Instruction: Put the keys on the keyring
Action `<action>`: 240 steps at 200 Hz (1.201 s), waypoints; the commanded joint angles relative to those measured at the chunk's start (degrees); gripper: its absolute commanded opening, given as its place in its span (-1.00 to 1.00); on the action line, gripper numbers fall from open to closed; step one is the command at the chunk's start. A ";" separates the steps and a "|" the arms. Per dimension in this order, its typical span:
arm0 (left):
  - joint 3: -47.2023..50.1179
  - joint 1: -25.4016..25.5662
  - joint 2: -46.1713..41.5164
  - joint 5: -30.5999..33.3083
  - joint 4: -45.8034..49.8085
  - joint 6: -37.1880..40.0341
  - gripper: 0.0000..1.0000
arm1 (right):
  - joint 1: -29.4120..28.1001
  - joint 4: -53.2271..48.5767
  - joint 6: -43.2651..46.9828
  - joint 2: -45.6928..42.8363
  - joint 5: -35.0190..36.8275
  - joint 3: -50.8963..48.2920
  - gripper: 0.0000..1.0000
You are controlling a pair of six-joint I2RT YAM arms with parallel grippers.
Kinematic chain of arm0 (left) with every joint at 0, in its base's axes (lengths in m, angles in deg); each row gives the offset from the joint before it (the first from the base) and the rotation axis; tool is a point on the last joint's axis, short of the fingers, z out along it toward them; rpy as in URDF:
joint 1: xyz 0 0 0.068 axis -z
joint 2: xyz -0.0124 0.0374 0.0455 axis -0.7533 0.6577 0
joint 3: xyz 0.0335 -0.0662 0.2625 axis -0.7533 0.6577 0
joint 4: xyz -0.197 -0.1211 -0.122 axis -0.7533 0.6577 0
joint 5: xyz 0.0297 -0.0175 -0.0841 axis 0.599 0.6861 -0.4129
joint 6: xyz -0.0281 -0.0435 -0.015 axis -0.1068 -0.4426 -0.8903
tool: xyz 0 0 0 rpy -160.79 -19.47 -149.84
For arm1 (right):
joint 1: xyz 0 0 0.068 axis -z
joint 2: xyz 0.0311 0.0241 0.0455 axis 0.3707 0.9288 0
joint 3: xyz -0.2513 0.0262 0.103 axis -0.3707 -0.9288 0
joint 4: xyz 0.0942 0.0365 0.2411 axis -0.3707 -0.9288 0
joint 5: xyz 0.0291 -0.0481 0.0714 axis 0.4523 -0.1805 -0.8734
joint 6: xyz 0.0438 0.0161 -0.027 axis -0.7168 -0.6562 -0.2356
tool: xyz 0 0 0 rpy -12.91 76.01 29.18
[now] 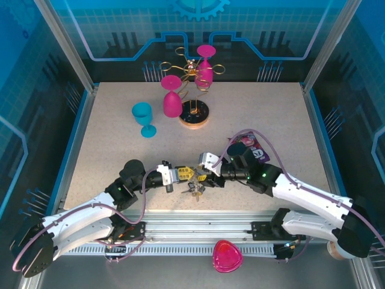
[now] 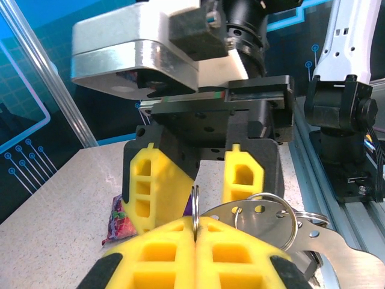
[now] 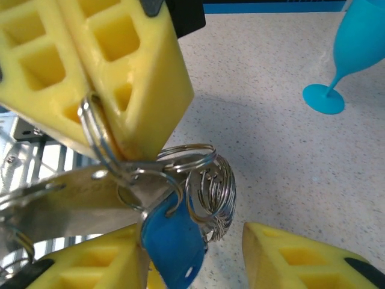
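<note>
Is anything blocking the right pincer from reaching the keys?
Nothing visible does. The left pincer is shut on the keyring, and the keys, one of them blue-headed, hang right at the mouth of the open right pincer.

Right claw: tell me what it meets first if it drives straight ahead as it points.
Probably the ring bunch and blue-headed key, hanging inside the right claw; the shut left claw holding them sits just behind.
</note>
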 commanded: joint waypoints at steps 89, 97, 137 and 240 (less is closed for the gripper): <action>0.13 -0.34 -0.09 1.52 -4.43 -0.58 -1.00 | -5.40 12.05 -1.47 -2.67 10.03 -5.28 -0.21; 0.17 -0.32 -0.02 1.54 -4.60 -0.58 -1.00 | -5.49 12.44 -1.48 -2.75 10.25 -5.47 -0.21; 0.35 -0.35 0.20 2.06 -4.87 -0.76 -1.00 | -5.59 13.53 -1.59 -3.51 11.15 -6.00 -0.34; 0.10 -0.32 0.79 5.40 -3.35 0.20 -1.00 | -5.68 1.39 4.30 -8.28 19.27 -1.36 -1.00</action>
